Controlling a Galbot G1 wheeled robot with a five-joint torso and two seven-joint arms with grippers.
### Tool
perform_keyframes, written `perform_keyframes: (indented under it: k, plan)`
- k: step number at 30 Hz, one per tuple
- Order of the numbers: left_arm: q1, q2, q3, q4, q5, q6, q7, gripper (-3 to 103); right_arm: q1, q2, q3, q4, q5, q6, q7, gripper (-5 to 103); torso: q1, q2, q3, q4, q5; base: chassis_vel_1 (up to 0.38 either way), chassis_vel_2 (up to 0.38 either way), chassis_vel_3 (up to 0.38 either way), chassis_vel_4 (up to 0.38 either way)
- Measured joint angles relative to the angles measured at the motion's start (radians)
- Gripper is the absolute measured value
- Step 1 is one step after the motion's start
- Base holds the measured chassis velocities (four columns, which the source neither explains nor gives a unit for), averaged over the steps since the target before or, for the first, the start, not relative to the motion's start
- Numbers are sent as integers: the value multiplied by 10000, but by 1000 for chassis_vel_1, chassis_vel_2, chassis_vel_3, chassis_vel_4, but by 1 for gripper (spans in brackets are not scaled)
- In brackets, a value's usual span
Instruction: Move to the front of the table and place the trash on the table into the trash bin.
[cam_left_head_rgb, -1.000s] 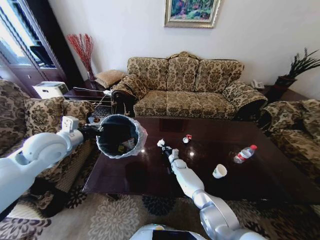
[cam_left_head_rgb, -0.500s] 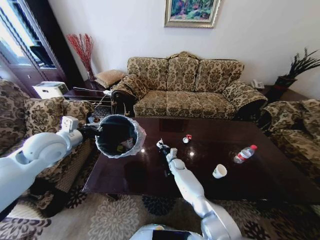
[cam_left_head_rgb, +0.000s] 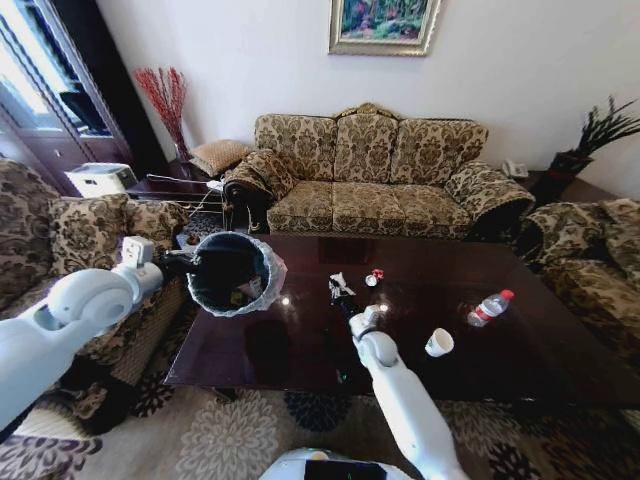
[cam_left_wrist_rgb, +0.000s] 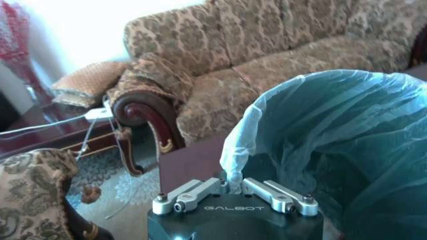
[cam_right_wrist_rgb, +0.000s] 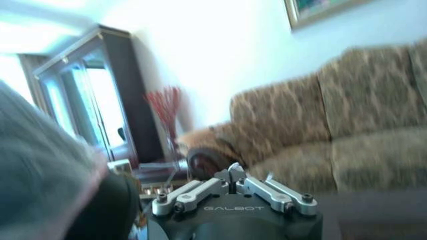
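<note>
The trash bin (cam_left_head_rgb: 232, 272), black with a whitish bag, hangs over the left end of the dark table (cam_left_head_rgb: 290, 345). My left gripper (cam_left_head_rgb: 193, 262) is shut on its rim; the left wrist view shows the gripper (cam_left_wrist_rgb: 233, 183) pinching the bag of the bin (cam_left_wrist_rgb: 333, 150). Some litter lies inside. Right of the bin, my right gripper (cam_left_head_rgb: 341, 292) is shut on a crumpled white paper (cam_left_head_rgb: 337, 282) well above the table; the right wrist view shows this gripper (cam_right_wrist_rgb: 234, 176) closed. A red-and-white scrap (cam_left_head_rgb: 375, 277), a white paper cup (cam_left_head_rgb: 439, 343) and a red-capped bottle (cam_left_head_rgb: 490, 307) lie on the table.
A patterned sofa (cam_left_head_rgb: 375, 175) stands behind the table, with armchairs at the left (cam_left_head_rgb: 70, 225) and right (cam_left_head_rgb: 590, 250). A small side table (cam_left_head_rgb: 165, 187) with a vase of red twigs (cam_left_head_rgb: 165, 100) sits at the back left. Patterned carpet (cam_left_head_rgb: 230, 440) lies in front.
My right gripper has closed and risen well up with the white paper in it, and the forearm has swung right. The bin has shifted slightly left.
</note>
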Motion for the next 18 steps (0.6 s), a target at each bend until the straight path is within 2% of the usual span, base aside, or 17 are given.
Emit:
perform_keyframes:
  k: [4,5,9,15,18]
  plan:
    - [103,345,160,75,43,165,159,0,-303,-844,92,1820,241,166,-142,0,3,-1,2,-1,0,0,0,0,0]
    - [103,345,160,75,43,165,159,0,-303,-844,92,1820,241,166,-142,0,3,-1,2,-1,0,0,0,0,0]
    - [149,831,270,129,-478,316,258,0,-397,-1533,149,3256,1136,149,-369,0,2,0,1,-1,-2,0,0,0,0]
    - [160,1289,345,160,-908,312,556,0,-177,-1959,30,4178,1917,82,-821,0,3,0,2,-2,-1,0,0,0,0]
    - [214,1565,392,-22,-1478,351,548,0,164,-2080,-270,4528,2240,81,-1280,0,3,-1,2,0,-1,0,0,0,0]
